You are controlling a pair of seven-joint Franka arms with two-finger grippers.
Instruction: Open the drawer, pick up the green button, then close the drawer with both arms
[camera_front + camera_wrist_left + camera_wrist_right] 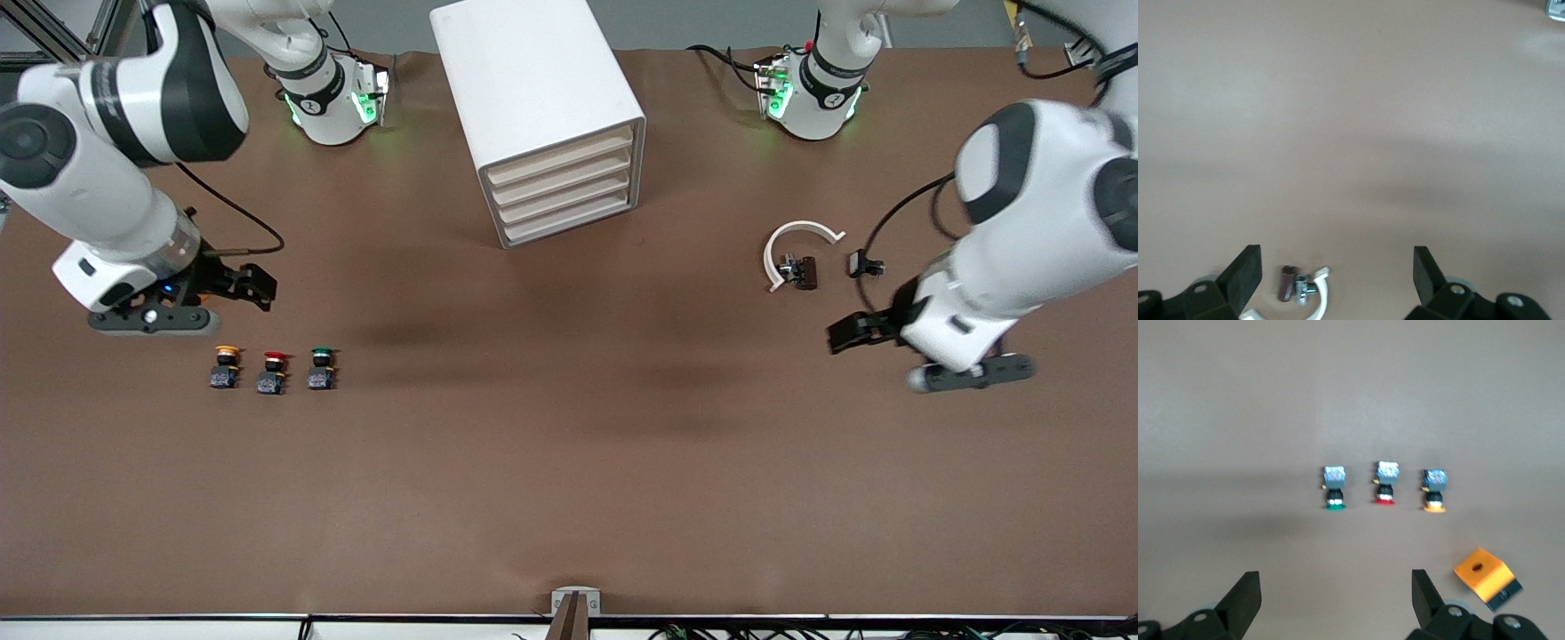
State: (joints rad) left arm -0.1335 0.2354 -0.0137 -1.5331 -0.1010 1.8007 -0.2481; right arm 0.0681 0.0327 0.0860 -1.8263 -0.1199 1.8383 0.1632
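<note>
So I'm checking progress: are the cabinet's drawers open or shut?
Shut: all four drawer fronts sit flush in the white cabinet, none pulled out.

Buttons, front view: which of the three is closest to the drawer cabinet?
The green-capped button. It ends the row on the side toward the white drawer cabinet; the red-capped button sits in the middle and the yellow-capped button at the row's outer end.

no legible text, label, brand, number or sign is showing in any of the views; small dark marks are sitting on the collars of the glossy white arm bases, but they are too small to be read as characters.
</note>
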